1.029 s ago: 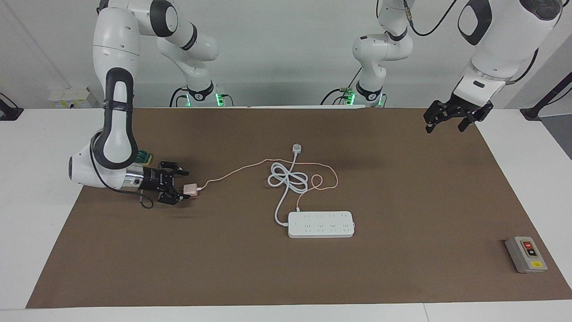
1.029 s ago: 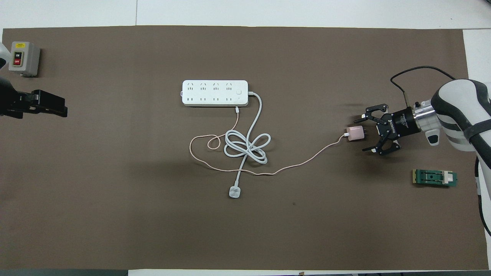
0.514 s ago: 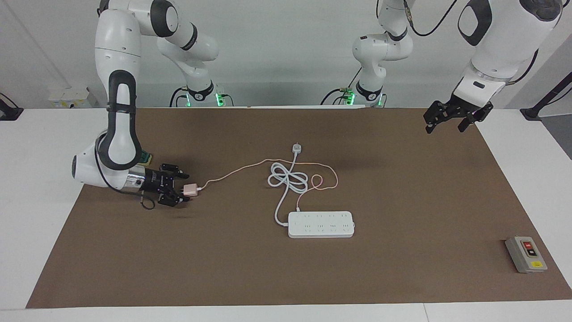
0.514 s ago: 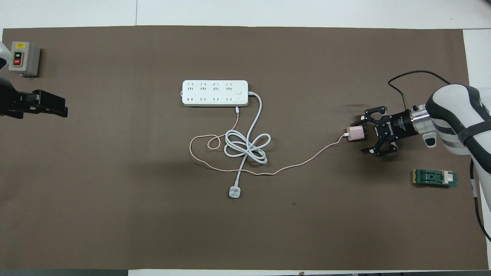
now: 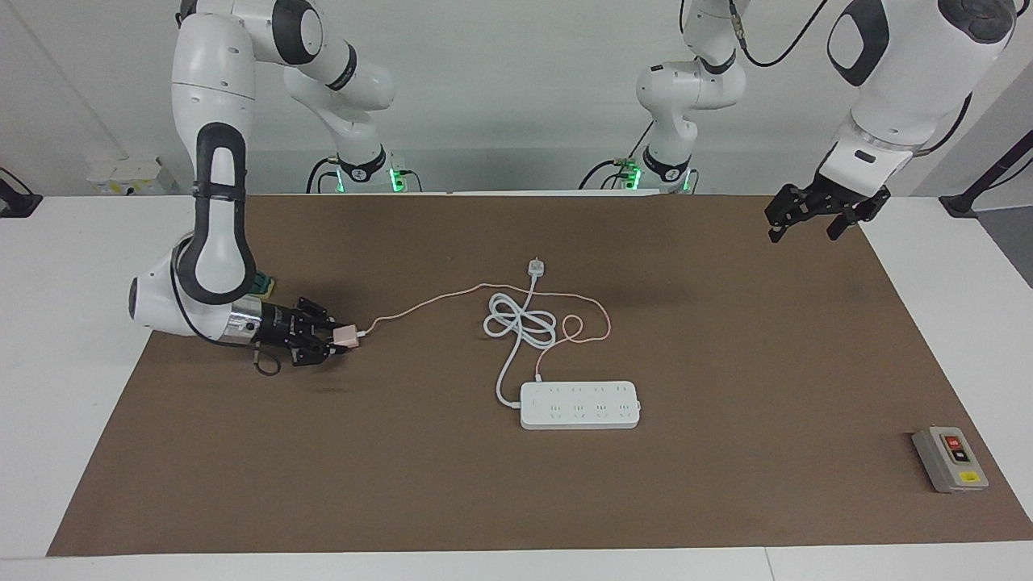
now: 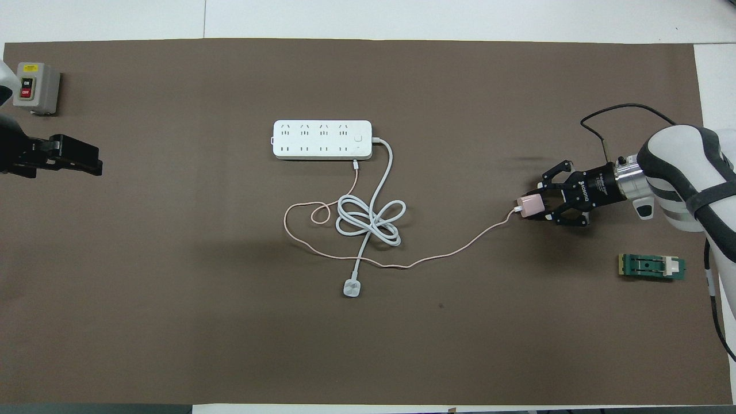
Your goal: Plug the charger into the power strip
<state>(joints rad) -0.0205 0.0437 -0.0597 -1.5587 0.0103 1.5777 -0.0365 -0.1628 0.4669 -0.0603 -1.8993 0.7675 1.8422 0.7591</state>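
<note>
The pale-pink charger (image 5: 347, 335) (image 6: 530, 205) sits low at the mat toward the right arm's end of the table. My right gripper (image 5: 336, 336) (image 6: 538, 205) slants down and is shut on it, fingers pressing its two sides. Its thin pink cable (image 5: 420, 307) (image 6: 448, 253) trails across the mat to the nearer edge of the white power strip (image 5: 579, 405) (image 6: 322, 139), which lies flat mid-table. My left gripper (image 5: 803, 230) (image 6: 92, 162) waits open, raised over the mat's corner at the left arm's end.
The strip's thick white cord (image 5: 520, 323) (image 6: 368, 218) is coiled nearer the robots than the strip and ends in a white plug (image 5: 535, 267) (image 6: 352, 287). A grey switch box (image 5: 950, 458) (image 6: 35, 87) and a green block (image 6: 651, 267) lie at opposite ends.
The right gripper's fingers have closed onto the charger, which stood between open fingers a second ago. The charger and nearby cable shifted slightly. The left arm has barely moved.
</note>
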